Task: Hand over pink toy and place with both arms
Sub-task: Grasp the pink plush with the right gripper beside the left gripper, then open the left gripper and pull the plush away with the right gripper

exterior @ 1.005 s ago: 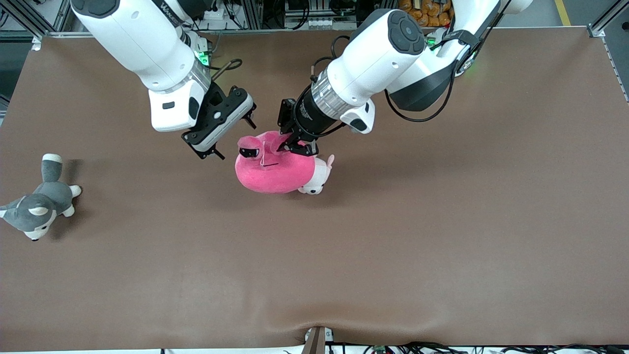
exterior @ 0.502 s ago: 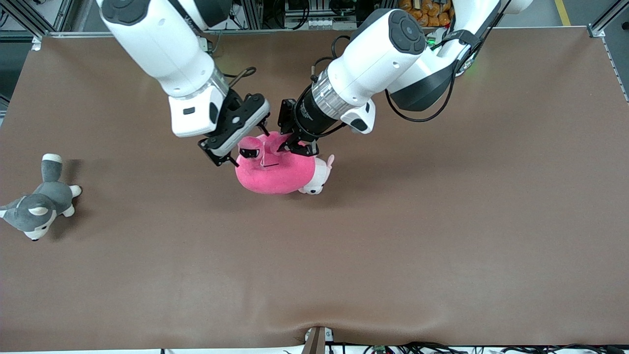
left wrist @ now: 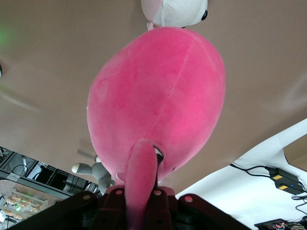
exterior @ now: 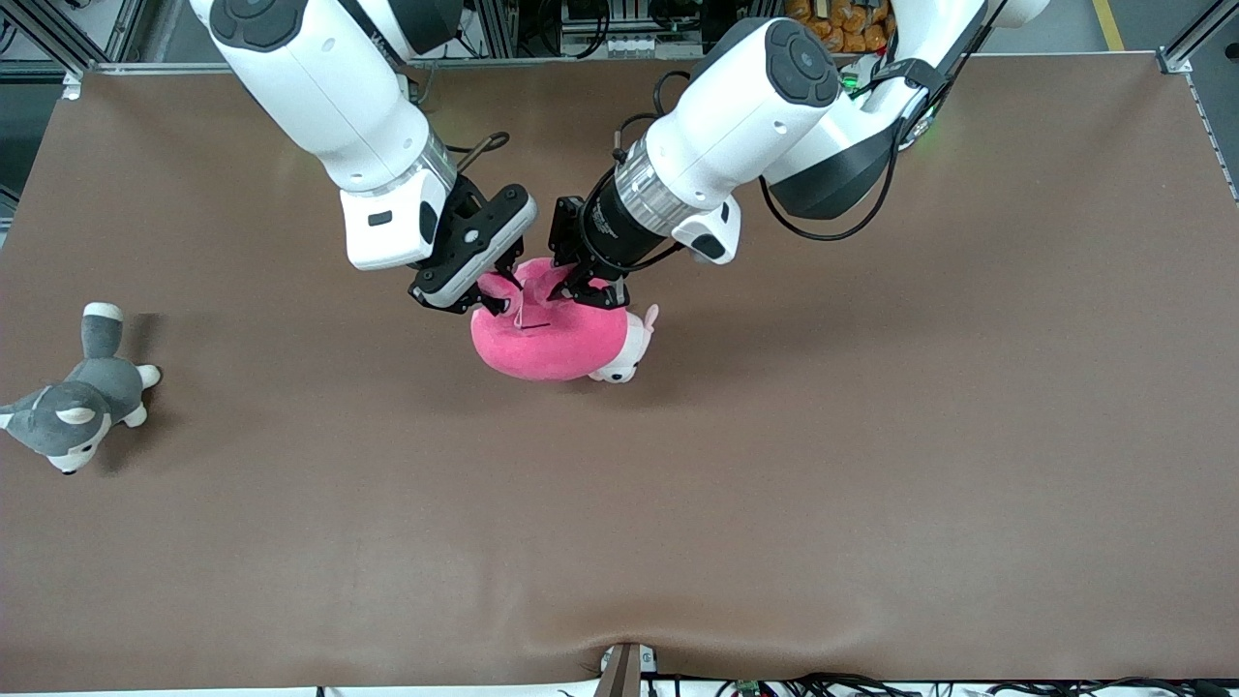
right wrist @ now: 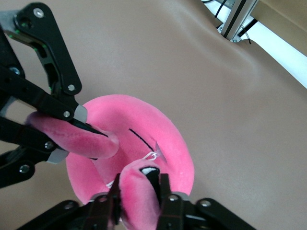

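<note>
The hot-pink toy (exterior: 552,344) hangs over the middle of the table, held by my left gripper. My left gripper (exterior: 584,287) is shut on one of its ear flaps; in the left wrist view the flap (left wrist: 140,172) runs between the jaws and the round body (left wrist: 158,96) hangs below. My right gripper (exterior: 492,290) is closing on the part with the dark eye, seen between its jaws in the right wrist view (right wrist: 139,196). That view also shows the toy's body (right wrist: 144,134) and the left gripper (right wrist: 72,132) pinching the other flap.
A small pale pink-and-white plush (exterior: 629,350) lies on the brown table (exterior: 774,484) right beside and partly under the pink toy; it also shows in the left wrist view (left wrist: 175,9). A grey-and-white husky plush (exterior: 73,402) lies near the right arm's end.
My right gripper moved in from the right arm's side to the pink toy and is closing on its eye part. The left gripper kept its hold and barely moved.
</note>
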